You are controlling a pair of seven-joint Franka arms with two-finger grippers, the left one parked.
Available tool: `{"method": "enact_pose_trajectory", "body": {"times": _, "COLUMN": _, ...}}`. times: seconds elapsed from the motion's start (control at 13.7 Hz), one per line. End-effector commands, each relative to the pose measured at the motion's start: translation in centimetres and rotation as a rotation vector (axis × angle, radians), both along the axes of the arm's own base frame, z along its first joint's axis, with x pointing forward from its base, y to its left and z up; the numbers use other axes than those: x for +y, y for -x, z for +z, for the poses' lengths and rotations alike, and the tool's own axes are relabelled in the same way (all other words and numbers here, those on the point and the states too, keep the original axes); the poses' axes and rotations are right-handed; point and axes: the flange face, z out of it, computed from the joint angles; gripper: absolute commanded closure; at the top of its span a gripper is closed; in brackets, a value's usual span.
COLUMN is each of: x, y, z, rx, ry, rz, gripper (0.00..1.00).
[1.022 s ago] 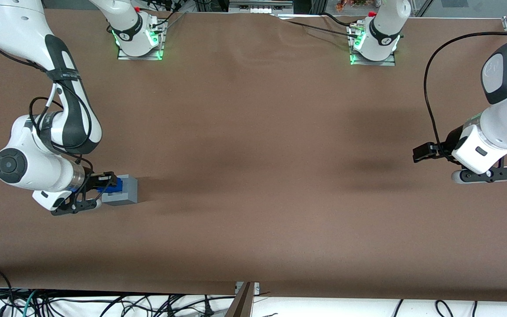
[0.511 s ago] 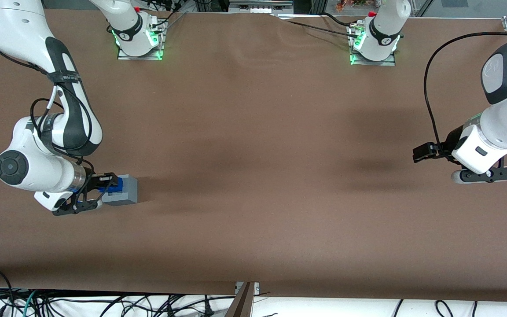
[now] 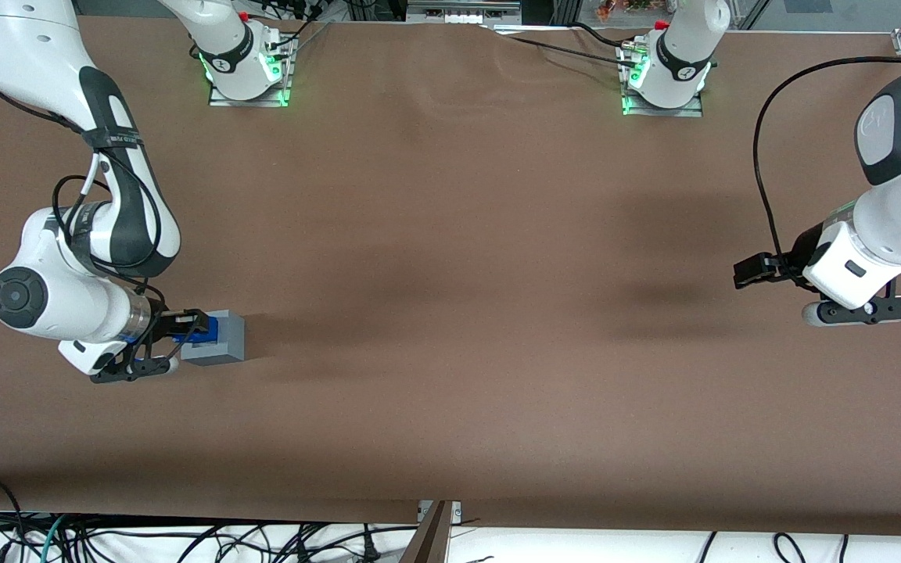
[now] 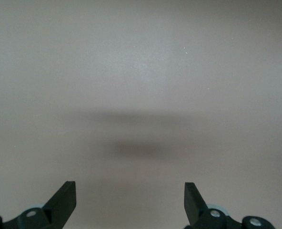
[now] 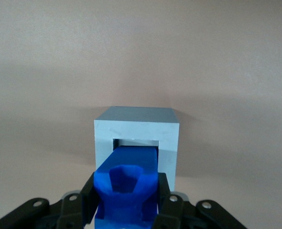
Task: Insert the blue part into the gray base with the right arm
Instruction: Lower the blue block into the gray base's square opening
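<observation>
my gripper (image 5: 126,202) is clamped on the blue part (image 5: 127,183), one black finger (image 5: 87,202) pressed against each side of it. the fingers' lower ends and the bottom of the blue part are cut off at the edge of the wrist view, so i cannot see how deep my hold goes. the blue part's leading end sits at the mouth of the square recess in the gray base (image 5: 137,129); a thin pale gap shows between the part and one edge of the recess, and how far the part reaches inside is hidden by the part itself. in the front view my gripper (image 3: 184,328) is at the working arm's end of the table (image 3: 450,274), with the blue part (image 3: 199,332) pressed up against the gray base (image 3: 220,338), which rests on the brown surface. my wrist covers most of the fingers there.
</observation>
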Motion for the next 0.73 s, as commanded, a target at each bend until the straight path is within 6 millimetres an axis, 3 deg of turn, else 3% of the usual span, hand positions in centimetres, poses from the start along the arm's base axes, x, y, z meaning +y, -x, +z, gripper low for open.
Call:
{"method": "enact_pose_trajectory", "body": {"times": 0.0, "x": -0.23, "y": -0.67, "z": -1.30, "rx": -0.013, "ry": -0.010, "rz": -0.033, "gripper": 0.64}}
{"method": "enact_pose_trajectory", "body": {"times": 0.51, "x": -0.12, "y": -1.19, "z": -1.66, "rx": -0.046, "ry": -0.013, "rz": -0.065, "gripper": 0.63}}
{"method": "enact_pose_trajectory", "body": {"times": 0.58, "x": -0.12, "y": -1.22, "z": -1.75, "rx": -0.048, "ry": -0.013, "rz": -0.065, "gripper": 0.47}}
{"method": "enact_pose_trajectory", "body": {"times": 0.66, "x": 0.09, "y": -1.19, "z": -1.76, "rx": -0.047, "ry": -0.013, "rz": -0.063, "gripper": 0.08}}
